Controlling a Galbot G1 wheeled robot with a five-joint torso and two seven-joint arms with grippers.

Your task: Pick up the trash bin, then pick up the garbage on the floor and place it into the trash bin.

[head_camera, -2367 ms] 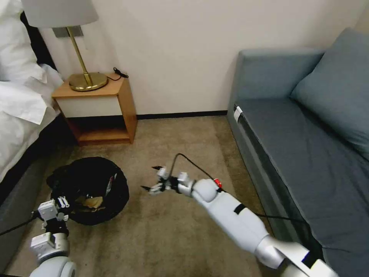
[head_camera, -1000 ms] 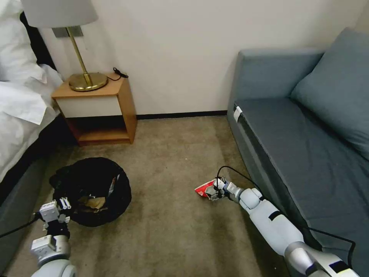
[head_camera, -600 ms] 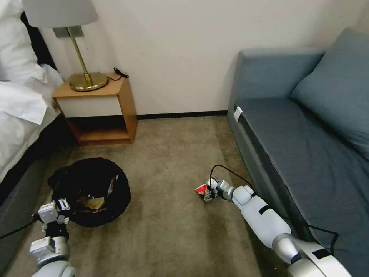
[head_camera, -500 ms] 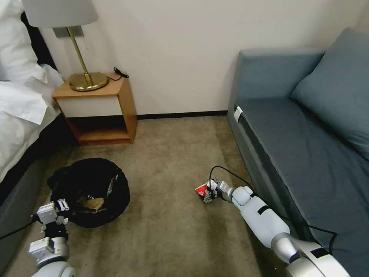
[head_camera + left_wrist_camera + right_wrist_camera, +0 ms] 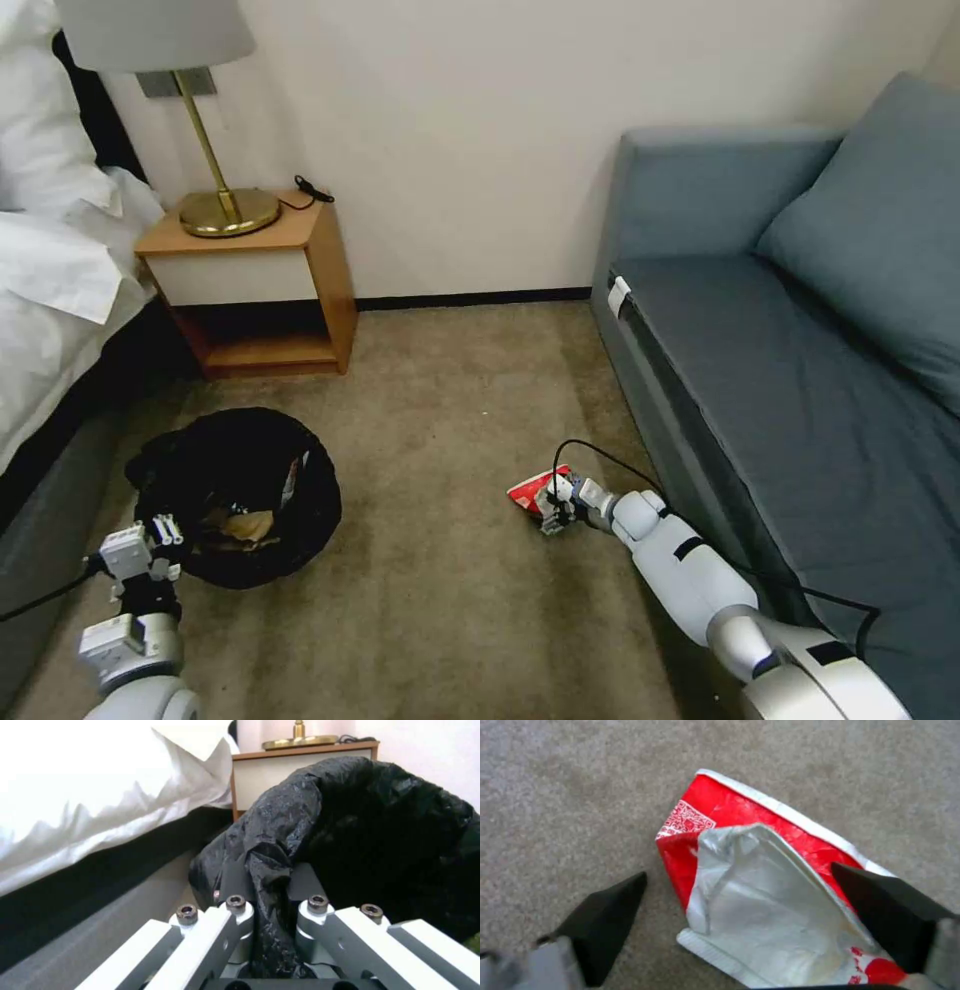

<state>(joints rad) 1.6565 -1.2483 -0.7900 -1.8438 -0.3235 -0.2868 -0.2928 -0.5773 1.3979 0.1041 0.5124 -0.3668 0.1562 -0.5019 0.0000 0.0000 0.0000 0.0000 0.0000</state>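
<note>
The right gripper (image 5: 549, 506) sits low on the floor (image 5: 450, 580) in the lower centre of the head view, at the red-white wrapper (image 5: 534, 490), close to the sofa (image 5: 800, 330) base. In the right wrist view its fingertips (image 5: 607, 915) stand spread wide, one on bare carpet beside the wrapper (image 5: 760, 885), the other over its far red edge; nothing is gripped yet.

Judgement: the step in hand is the grasp on this piece of garbage. The wrapper is thin and lies nearly flat (its silver inner flap is lifted), so the fingers should press to the carpet and close across the raised fold rather than the flat sheet, which could slide out.

The left gripper (image 5: 150, 545), lower left of the head view, is clenched on the black liner at the rim of the trash bin (image 5: 240, 495); the left wrist view shows the liner (image 5: 270, 877) pinched between its fingers. Tan paper already lies inside the bin.
</note>
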